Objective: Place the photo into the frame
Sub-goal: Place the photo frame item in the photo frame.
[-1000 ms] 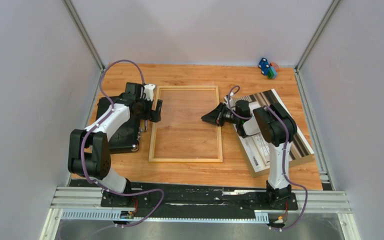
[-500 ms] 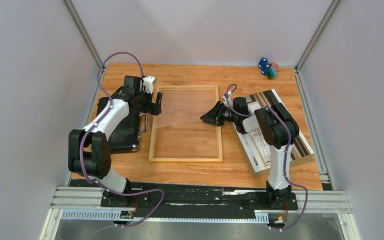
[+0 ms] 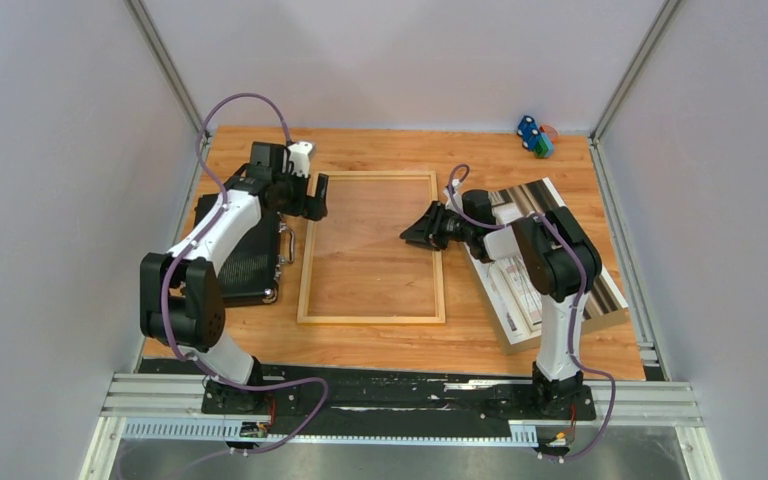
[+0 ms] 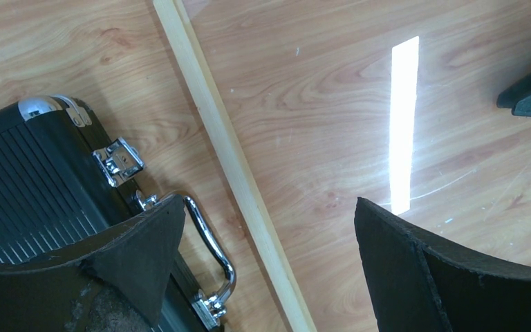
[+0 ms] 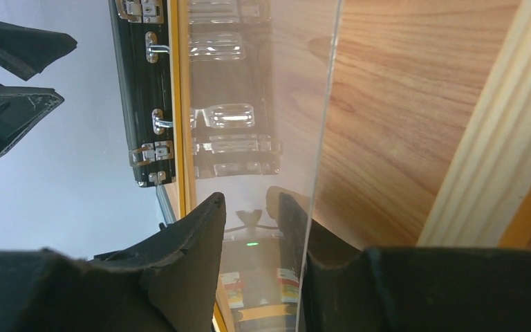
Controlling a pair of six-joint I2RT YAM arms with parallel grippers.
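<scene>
Jaws of your left gripper (image 3: 316,197) stood wide apart over the left rail of the frame (image 3: 371,318) — your right gripper (image 3: 412,232) was slightly parted at its right edge — the photo (image 3: 532,196) lay right of it.

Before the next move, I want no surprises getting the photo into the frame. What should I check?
1. Left end effector open, over the frame's left rail: ok.
2. Right end effector open at the right rail: ok.
3. Pane seated in frame: cannot tell.
4. Photo in frame: not ok; it lies to the right, partly under the right arm.
5. Case apart from frame: ok.
</scene>
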